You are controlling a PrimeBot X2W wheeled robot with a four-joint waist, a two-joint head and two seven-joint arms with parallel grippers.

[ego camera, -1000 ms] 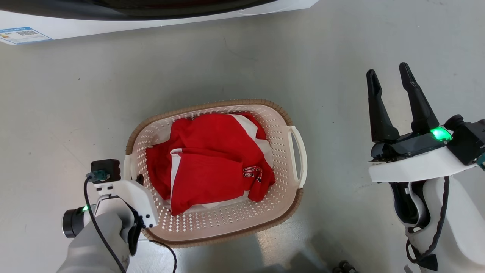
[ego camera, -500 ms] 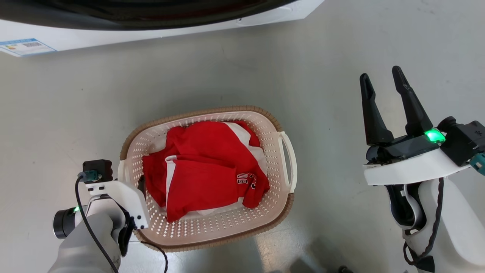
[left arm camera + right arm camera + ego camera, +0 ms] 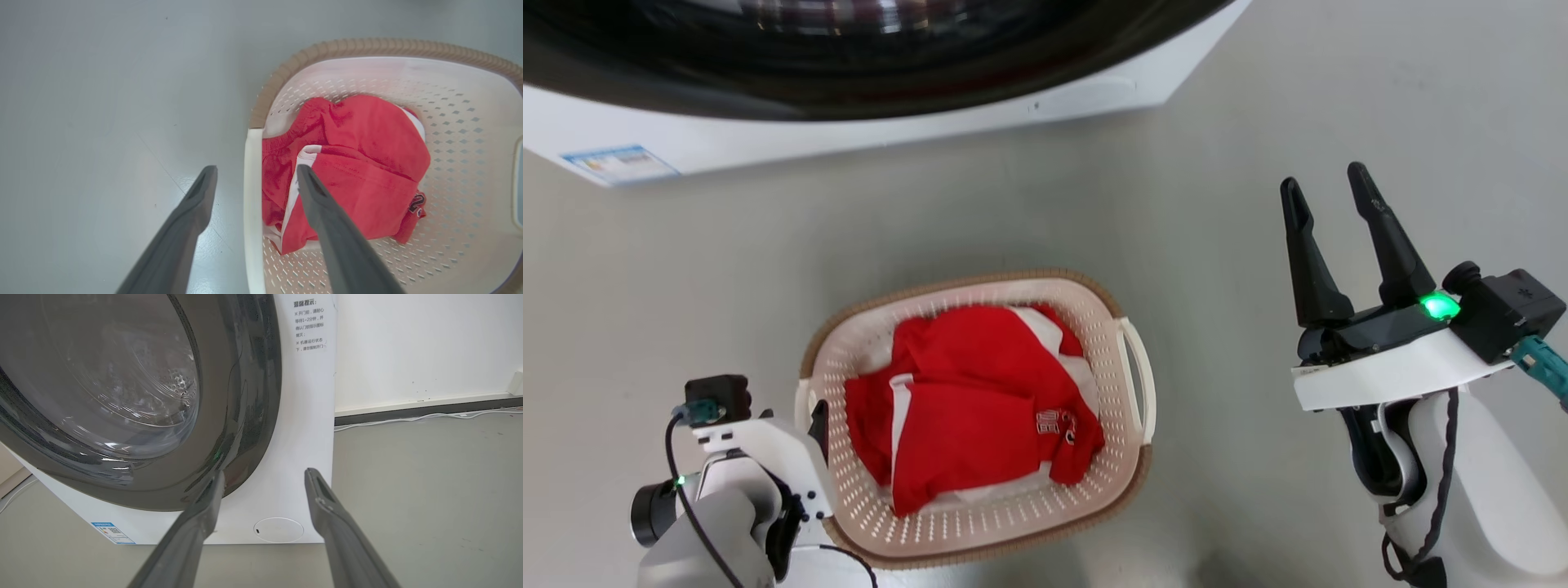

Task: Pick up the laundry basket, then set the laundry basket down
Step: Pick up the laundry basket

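Basket (image 3: 947, 286) on the floor (image 3: 1217, 204), 1 handle (image 3: 252, 204) straddled
Our left claw (image 3: 256, 169) gapes around it, right claw (image 3: 1324, 175) open well apart — a 1-sided lift could tip out the red clothes (image 3: 980, 408).

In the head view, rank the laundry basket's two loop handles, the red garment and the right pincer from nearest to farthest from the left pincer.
1. Left loop handle, between the fingers of the left pincer.
2. Red garment, inside the laundry basket.
3. Right loop handle, on the basket's far side.
4. Right pincer, off the basket's right, apart from it.
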